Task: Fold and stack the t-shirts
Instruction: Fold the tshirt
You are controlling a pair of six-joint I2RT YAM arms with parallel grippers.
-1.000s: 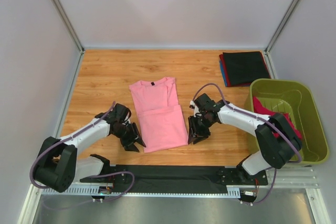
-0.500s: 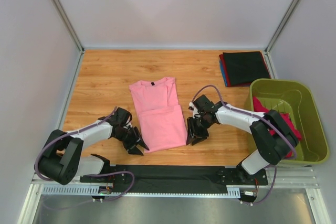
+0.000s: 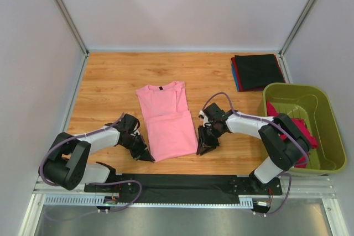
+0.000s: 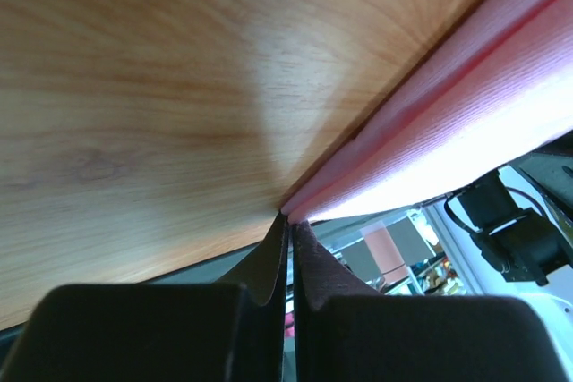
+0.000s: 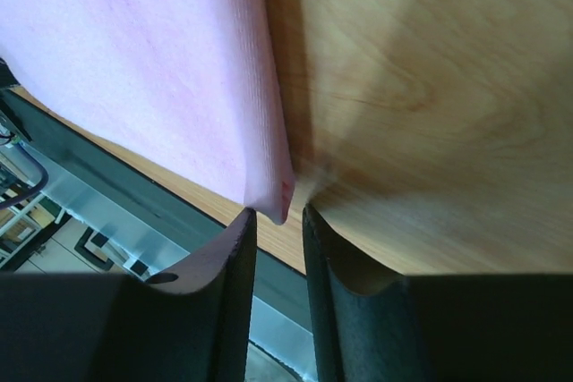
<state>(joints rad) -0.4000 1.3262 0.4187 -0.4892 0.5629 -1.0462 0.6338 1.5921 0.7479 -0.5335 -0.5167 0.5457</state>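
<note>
A light pink t-shirt (image 3: 166,122) lies partly folded on the wooden table, collar at the far end. My left gripper (image 3: 148,157) is at its near left corner. In the left wrist view, the jaws of my left gripper (image 4: 291,219) are pressed together on the tip of the pink cloth (image 4: 466,123). My right gripper (image 3: 201,148) is at the near right corner. In the right wrist view, my right gripper (image 5: 279,212) stands slightly open, and the corner of the pink t-shirt (image 5: 152,60) pokes down between its tips, unpinched.
A stack of folded t-shirts (image 3: 255,72), black on top with red and blue edges, sits at the far right. An olive-green tub (image 3: 332,136) stands at the right edge and holds a magenta-red shirt (image 3: 287,117). A black strip runs along the near edge.
Both grippers are still at the pink t-shirt's near corners. The left jaws have gone from apart to shut. The right jaws have narrowed slightly.
</note>
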